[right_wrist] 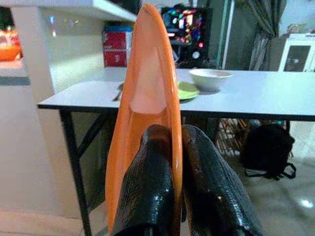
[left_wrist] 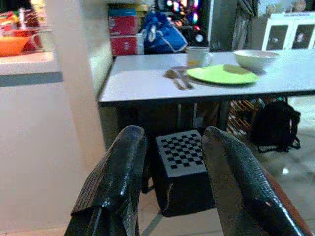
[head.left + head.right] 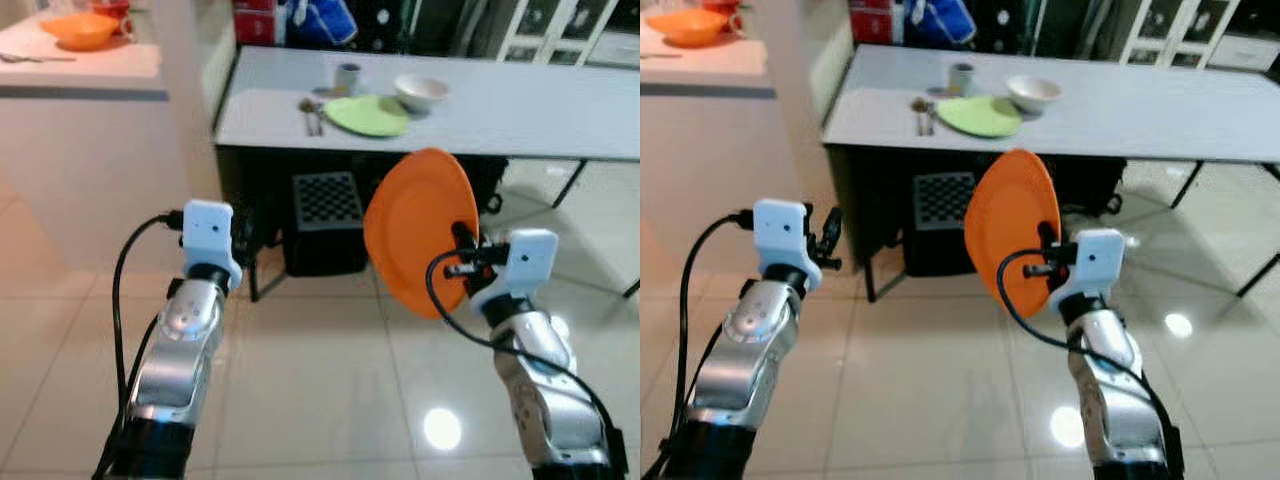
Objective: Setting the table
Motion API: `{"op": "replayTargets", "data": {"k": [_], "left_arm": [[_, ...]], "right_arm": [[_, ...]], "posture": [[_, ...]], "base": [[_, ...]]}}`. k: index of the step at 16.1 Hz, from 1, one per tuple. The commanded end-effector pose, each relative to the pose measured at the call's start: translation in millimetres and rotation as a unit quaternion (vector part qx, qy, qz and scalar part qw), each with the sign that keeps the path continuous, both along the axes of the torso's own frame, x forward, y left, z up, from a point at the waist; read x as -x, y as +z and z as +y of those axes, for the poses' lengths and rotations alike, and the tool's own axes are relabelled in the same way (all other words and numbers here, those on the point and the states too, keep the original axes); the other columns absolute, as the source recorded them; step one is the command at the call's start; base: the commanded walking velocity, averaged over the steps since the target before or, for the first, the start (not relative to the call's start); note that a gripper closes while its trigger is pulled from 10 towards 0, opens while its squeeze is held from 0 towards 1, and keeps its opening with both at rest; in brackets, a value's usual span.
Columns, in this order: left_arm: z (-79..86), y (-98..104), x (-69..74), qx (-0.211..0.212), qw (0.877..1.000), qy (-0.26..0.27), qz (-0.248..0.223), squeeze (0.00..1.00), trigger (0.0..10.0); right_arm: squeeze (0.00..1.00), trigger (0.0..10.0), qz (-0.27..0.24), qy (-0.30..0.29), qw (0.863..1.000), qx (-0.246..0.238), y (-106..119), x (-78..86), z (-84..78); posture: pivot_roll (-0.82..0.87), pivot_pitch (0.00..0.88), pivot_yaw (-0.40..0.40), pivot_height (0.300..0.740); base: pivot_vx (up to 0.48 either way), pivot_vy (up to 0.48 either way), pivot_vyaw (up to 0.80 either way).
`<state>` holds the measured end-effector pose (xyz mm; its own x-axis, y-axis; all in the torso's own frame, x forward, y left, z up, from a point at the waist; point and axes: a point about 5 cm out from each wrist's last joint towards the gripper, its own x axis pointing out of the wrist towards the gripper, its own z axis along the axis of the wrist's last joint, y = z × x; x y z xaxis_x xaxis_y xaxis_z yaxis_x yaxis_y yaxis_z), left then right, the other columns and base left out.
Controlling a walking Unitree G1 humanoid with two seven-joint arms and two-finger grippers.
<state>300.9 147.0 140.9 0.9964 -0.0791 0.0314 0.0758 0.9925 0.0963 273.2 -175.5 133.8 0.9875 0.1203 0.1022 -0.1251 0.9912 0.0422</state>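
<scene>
My right gripper (image 3: 462,252) is shut on the rim of an orange plate (image 3: 418,228), held on edge in the air short of the white table (image 3: 540,110). In the right wrist view both fingers (image 1: 152,182) pinch the plate (image 1: 150,88). On the table lie a green plate (image 3: 366,115), a white bowl (image 3: 421,92), a grey cup (image 3: 347,76) and cutlery (image 3: 311,112). My left gripper (image 3: 243,230) is raised on the left, open and holding nothing, its fingers (image 2: 118,182) spread.
A black checkered box (image 3: 325,220) stands under the table, and a dark backpack (image 2: 275,123) sits by a table leg. A counter (image 3: 80,65) on the left carries an orange bowl (image 3: 80,28). Tiled floor lies between me and the table.
</scene>
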Motion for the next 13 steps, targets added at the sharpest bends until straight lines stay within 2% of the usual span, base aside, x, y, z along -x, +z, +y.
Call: {"op": "replayTargets", "data": {"k": [1, 6, 7, 8, 13], "left_arm": [[-8.2, 3.1, -0.4, -0.001, 1.000, -0.015, -0.007, 0.00, 10.0], [0.4, 8.8, 1.2, 0.000, 1.000, -0.005, -0.014, 0.00, 10.0], [2.6, 13.6, 1.7, -0.008, 1.000, -0.005, -0.021, 0.00, 10.0], [3.8, 15.0, 1.5, -0.010, 1.000, -0.005, -0.022, 0.00, 10.0], [2.1, 17.7, 0.5, -0.009, 1.000, -0.007, -0.023, 0.00, 10.0]], "right_arm": [[0.00, 10.0, -0.028, -0.020, 0.999, -0.001, 13.0, 0.2, -10.3], [0.00, 10.0, -0.031, -0.033, 0.999, -0.010, 13.3, 0.7, -9.6], [0.00, 10.0, -0.026, -0.057, 0.997, -0.042, 10.8, -3.1, -10.9], [0.00, 10.0, -0.025, -0.063, 0.996, -0.049, 10.7, -4.5, -10.4], [0.00, 10.0, -0.032, -0.062, 0.997, -0.041, 13.7, -3.0, -10.8]], "posture": [[-0.04, 0.000, -0.023, 0.740], [-0.04, 0.000, -0.011, 0.740], [-0.02, 0.000, -0.012, 0.740], [-0.01, 0.000, -0.009, 0.740], [-0.02, 0.000, 0.001, 0.740]], "base": [[0.000, -0.371, 0.00], [0.000, -0.376, 0.00], [0.000, -0.379, 0.00], [0.000, -0.379, 0.00], [0.000, -0.382, 0.00]]}}
